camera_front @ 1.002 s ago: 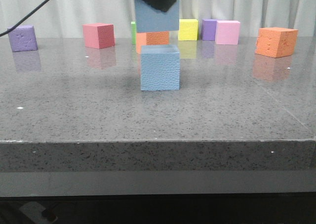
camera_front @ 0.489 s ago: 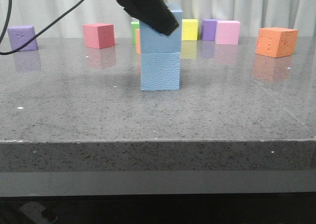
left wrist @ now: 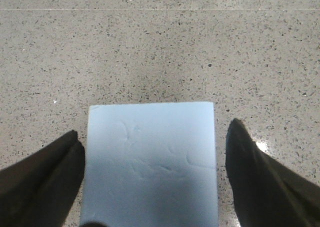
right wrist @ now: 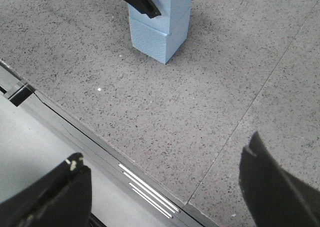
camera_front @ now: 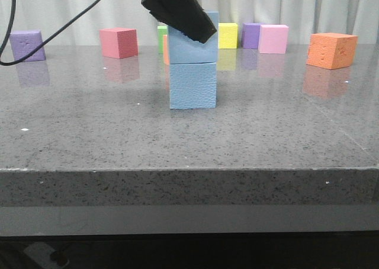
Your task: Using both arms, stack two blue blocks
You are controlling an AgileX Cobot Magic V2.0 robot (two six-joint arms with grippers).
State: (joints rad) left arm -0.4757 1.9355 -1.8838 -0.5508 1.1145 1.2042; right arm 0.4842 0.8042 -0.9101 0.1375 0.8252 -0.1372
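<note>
Contact is now made: the upper blue block (camera_front: 190, 44), which was hanging clear above a second ago, is sitting flat on the lower blue block (camera_front: 193, 85), and between the last half second and now it is hardly shifting at all. In the front view the pair is standing mid-table, with the orange cube (camera_front: 331, 50) out toward 2 o'clock of it, the red cube (camera_front: 119, 42) toward 10 o'clock, and the yellow cube (camera_front: 226, 35) just behind at about 1 o'clock.

The left gripper (left wrist: 152, 154) is still straddling the upper block. In its wrist view a thin strip of table is showing between each finger (left wrist: 250, 162) and the block's side, so the fingers are looking slightly spread rather than pinching, though I cannot tell for sure whether the lower parts are touching. The right gripper (right wrist: 165, 179) is hanging wide open and empty over the near table edge (right wrist: 150, 189), well apart from the stack.

By my reading, the stacking itself is as good as done, with the edges lining up closely. What remains is letting go fully and lifting straight up; a sideways drag would be risking a nudge to the light foam top block.
</note>
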